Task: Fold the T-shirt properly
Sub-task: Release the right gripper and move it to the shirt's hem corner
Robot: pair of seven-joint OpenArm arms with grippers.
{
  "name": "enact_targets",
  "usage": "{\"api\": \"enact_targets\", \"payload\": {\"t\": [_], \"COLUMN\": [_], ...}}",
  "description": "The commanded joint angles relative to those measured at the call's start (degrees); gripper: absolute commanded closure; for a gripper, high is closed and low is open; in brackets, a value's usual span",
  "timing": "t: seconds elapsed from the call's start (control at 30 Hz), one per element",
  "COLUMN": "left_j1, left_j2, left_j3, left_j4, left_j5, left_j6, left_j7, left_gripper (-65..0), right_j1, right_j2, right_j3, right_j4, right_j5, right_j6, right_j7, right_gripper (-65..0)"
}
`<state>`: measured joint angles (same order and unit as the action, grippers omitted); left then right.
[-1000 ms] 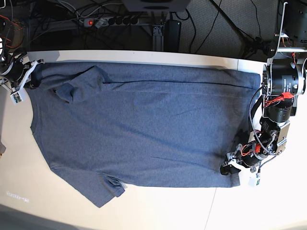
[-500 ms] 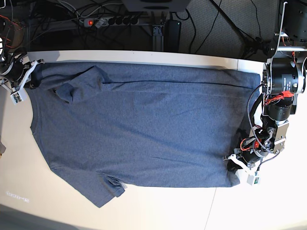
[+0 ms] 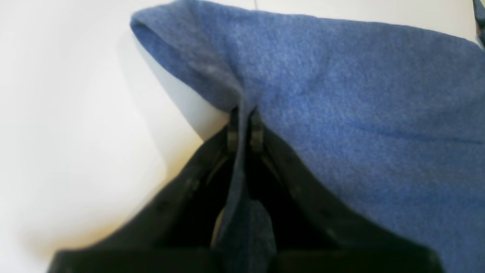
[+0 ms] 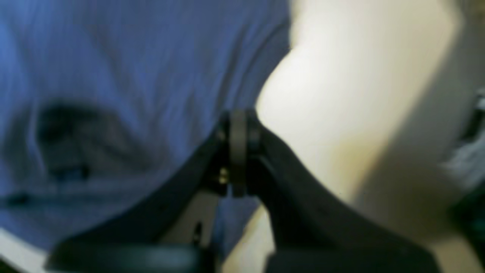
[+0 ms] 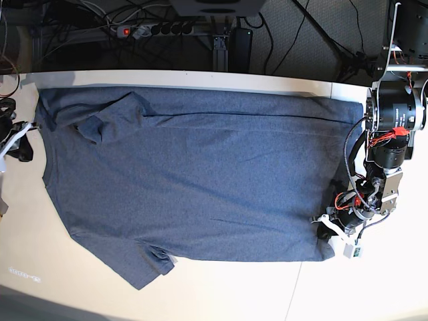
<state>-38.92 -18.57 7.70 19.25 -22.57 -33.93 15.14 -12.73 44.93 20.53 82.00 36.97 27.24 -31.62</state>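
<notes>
The blue-grey T-shirt (image 5: 200, 174) lies spread flat on the white table (image 5: 234, 287), plain side up, collar to the left and hem to the right. Its far sleeve (image 5: 107, 120) is folded onto the body. My left gripper (image 5: 326, 227) is at the near hem corner. In the left wrist view it (image 3: 242, 127) is shut on a pinched fold of the shirt (image 3: 360, 94). My right gripper (image 5: 19, 144) sits just left of the shirt's shoulder edge. In the blurred right wrist view its jaws (image 4: 238, 151) are shut, with the shirt (image 4: 113, 57) behind them and no cloth visibly between the tips.
The left arm's motor housing (image 5: 394, 114) stands at the table's right edge. A power strip (image 5: 160, 29) and cables lie behind the table's far edge. Bare table shows along the near side and the left side.
My right gripper has moved down and to the left, away from the far shoulder corner. That corner now lies further left. The left gripper stays at the hem corner.
</notes>
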Motion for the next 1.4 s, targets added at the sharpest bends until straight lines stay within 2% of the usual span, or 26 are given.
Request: {"api": "enact_targets", "payload": {"t": [0.0, 0.13, 0.23, 0.5, 0.53, 0.6, 0.7, 0.73, 0.77, 0.9, 1.0, 1.2, 1.37], "left_j1": [-1.05, -1.05, -1.01, -0.92, -0.92, -0.92, -0.94, -0.92, -0.55, -0.28, -0.28, -0.26, -0.28], "left_j2": [-0.35, -0.31, -0.33, -0.28, 0.20, 0.74, 1.16, 1.27, 1.29, 1.36, 1.42, 1.42, 1.40], "left_j3": [0.11, 0.11, 0.11, 0.13, 0.22, 0.22, 0.22, 0.22, 0.22, 0.22, 0.22, 0.22, 0.22], "left_j4": [0.20, 0.20, 0.20, 0.20, 0.20, 0.20, 0.20, 0.20, 0.20, 0.20, 0.20, 0.20, 0.20], "left_j5": [1.46, 1.46, 1.46, 1.55, 1.88, 1.81, 1.51, 0.33, 0.28, 0.11, 0.11, -0.37, -1.46], "left_j6": [-0.20, -0.20, -0.20, -0.33, -2.12, -2.80, -2.78, -2.78, -2.80, -3.74, -6.05, -6.07, -6.07], "left_j7": [1.79, 1.81, 2.27, 4.68, 4.92, 5.42, 5.44, 6.14, 6.14, 6.97, 6.99, 7.45, 8.28], "left_gripper": [0.0, 0.0, 0.0, 0.0, 0.0, 0.0, 0.0, 0.0, 0.0, 0.0, 0.0, 0.0, 0.0], "right_j1": [1.55, 5.95, 11.13, 33.00, 35.50, 39.80, 43.82, 44.57, 44.83, 44.96, 45.42, 48.33, 51.82], "right_j2": [1.60, 2.08, 2.01, 0.94, 0.61, -0.44, -2.51, -3.23, -4.00, -7.58, -9.99, -14.49, -16.94], "right_j3": [2.01, 3.82, 3.69, 3.69, 3.67, 3.37, 2.62, 2.19, 1.70, 0.50, 0.48, 0.44, -0.02], "right_j4": [0.61, -0.72, -5.75, -35.43, -39.56, -47.28, -56.26, -58.38, -59.91, -61.22, -61.22, -61.22, -61.35], "right_j5": [0.57, 0.52, 0.52, 0.50, 0.46, 0.04, -0.50, -0.52, -0.52, -0.55, -0.79, -5.81, -11.50], "right_j6": [1.07, 1.07, 1.07, 1.29, 1.46, 1.49, 1.49, 1.49, 1.49, 1.49, 1.49, 1.49, 1.46], "right_j7": [1.05, 1.11, 1.66, 3.48, 3.26, 3.28, 3.37, 3.50, 3.96, 5.25, 5.29, 5.51, 6.45], "right_gripper": [0.0, 0.0, 0.0, 0.0, 0.0, 0.0, -29.5, -34.6, -35.6, -35.6, -35.6, -35.6, -35.6]}}
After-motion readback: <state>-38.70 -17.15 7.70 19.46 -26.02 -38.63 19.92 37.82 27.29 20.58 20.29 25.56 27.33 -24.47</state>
